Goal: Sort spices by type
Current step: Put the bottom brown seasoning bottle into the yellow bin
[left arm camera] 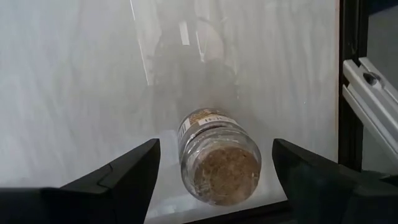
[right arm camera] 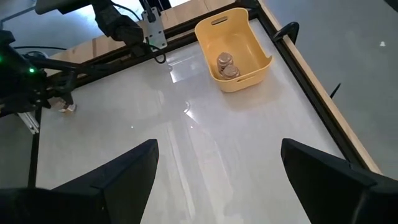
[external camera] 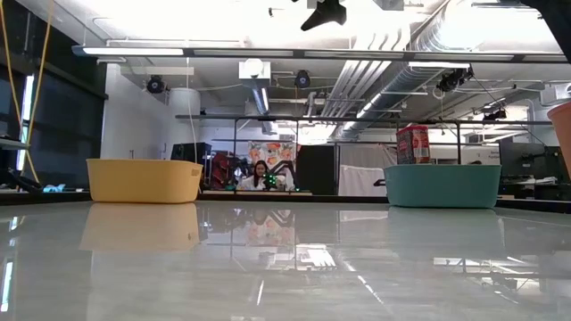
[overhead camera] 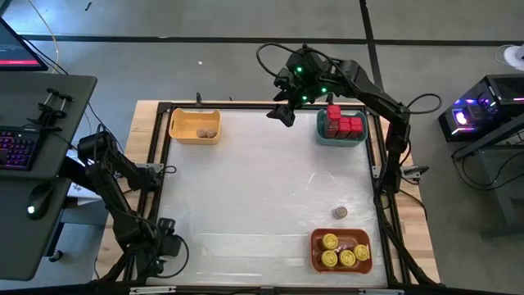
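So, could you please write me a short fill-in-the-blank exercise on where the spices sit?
The bin holding the red tins is coloured ___.
The bin holding the yellow-lidded jars is coloured ___.
The bin holding only brown jars is coloured ___.
Missing words: teal; orange; yellow.

- Red boxy tins [overhead camera: 344,123]: four, as far as the high view shows, all in the teal bin [overhead camera: 321,131].
- Round yellow-lidded jars [overhead camera: 330,241]: four, all in the orange bin [overhead camera: 315,250].
- Small tan-brown round jars: four that show. Two are in the yellow bin [overhead camera: 182,124], one stands on the table near the orange bin [overhead camera: 340,212], and one stands upright in the left wrist view [left arm camera: 217,155].
- Bins: three, one of each colour.
- Robot arms: two, left [overhead camera: 115,188] and right [overhead camera: 368,90].
- People: one person [external camera: 260,175] in the room behind.
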Robot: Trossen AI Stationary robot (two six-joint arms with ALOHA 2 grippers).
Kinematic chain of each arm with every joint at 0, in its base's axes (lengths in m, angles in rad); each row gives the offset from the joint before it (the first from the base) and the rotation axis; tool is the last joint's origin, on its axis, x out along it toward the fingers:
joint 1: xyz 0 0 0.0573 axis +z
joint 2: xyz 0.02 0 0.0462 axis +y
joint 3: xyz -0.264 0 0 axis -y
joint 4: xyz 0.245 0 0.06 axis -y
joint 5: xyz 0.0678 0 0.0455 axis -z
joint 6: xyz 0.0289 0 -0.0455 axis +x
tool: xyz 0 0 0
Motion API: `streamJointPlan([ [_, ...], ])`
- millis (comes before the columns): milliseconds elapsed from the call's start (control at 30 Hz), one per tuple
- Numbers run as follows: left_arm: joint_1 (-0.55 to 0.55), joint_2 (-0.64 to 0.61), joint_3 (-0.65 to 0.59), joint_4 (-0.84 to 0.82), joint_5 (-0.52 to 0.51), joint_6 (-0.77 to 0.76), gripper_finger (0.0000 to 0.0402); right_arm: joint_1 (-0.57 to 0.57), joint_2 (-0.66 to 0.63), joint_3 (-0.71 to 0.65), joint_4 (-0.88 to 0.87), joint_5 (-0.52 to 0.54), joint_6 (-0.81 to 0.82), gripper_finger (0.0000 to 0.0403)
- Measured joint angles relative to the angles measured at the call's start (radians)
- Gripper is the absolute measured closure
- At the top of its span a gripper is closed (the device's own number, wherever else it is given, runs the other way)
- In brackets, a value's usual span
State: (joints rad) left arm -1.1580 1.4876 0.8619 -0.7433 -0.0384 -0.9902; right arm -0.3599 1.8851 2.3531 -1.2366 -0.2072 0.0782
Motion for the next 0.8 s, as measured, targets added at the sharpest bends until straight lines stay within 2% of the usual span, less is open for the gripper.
streamJointPlan([
  [167,0.0,0.0,0.0,0.0,0.0,0.009,0.0146,0.0,0.0,0.0,0.0,0.001,0.008,0.0066],
  [467,0.016,-0.002,0.003,0.006,0.031,-0.004,0.0283,0.0,0.0,0.0,0.008,0.001,-0.019,0.0066],
  [633,0.09,-0.015,0.001,-0.005,0.052,-0.008,0.0283,-0.006,0.0,0.0,0.013,0.0,-0.047,0.0066],
  [800,0.28,-0.118,0.003,-0.13,0.02,0.042,0.0283,-0.041,0.0,0.0,0.05,-0.002,-0.052,0.0066],
])
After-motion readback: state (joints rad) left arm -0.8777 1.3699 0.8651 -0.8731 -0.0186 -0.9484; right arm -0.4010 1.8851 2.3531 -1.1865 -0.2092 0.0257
